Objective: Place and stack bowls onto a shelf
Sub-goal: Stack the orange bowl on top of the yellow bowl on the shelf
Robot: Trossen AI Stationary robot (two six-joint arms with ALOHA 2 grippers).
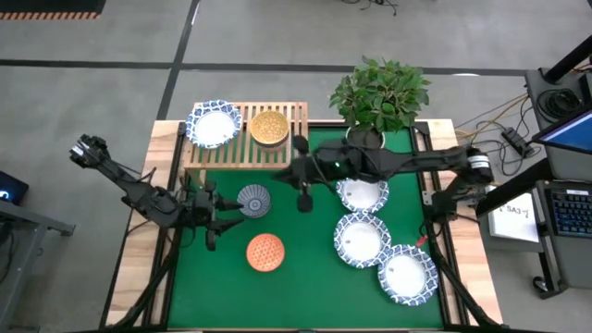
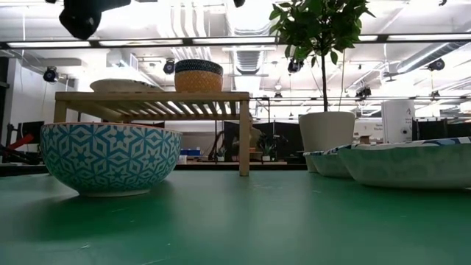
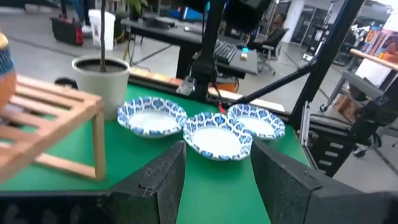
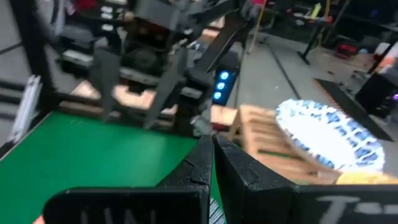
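Light-wood slats of the low shelf [image 1: 242, 146] carry one wide white bowl with a blue patterned rim [image 1: 214, 124] and a small deep yellow-orange bowl [image 1: 269, 128]. Three more blue-rimmed white bowls [image 1: 362, 239] lie on the green desk [image 1: 305, 287], near a grey-blue bowl [image 1: 254, 200] and a red-orange bowl [image 1: 265, 252]. The left gripper [image 3: 216, 180] hangs open and empty beside the grey-blue bowl. The right gripper [image 4: 212, 163] is closed, empty, over the desk before the shelf.

Shelf [image 1: 242, 148] — pale slatted wood (matt) — blue-rimmed bowls [image 1: 362, 240] paper, the others glossy glazed ceramic, table mat [image 1: 305, 277] smooth green.
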